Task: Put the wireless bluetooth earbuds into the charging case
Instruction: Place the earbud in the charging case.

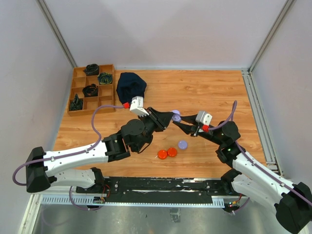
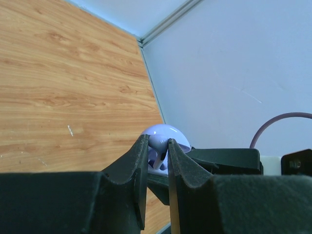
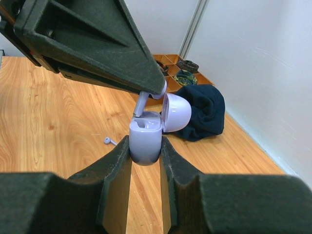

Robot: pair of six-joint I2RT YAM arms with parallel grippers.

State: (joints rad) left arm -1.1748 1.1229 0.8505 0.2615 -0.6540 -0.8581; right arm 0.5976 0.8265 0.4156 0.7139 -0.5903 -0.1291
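Note:
My right gripper is shut on the body of a pale lavender charging case and holds it upright above the table, with its lid open. My left gripper is shut on a lavender earbud. In the right wrist view the earbud's stem points down into the case's near-left socket. In the top view the two grippers meet at the case in mid-table. A second lavender earbud lies loose on the wood, left of the case.
Two orange discs and a lavender disc lie near the front. A dark blue cloth lies at the back beside a wooden compartment tray with dark items. Walls enclose the table.

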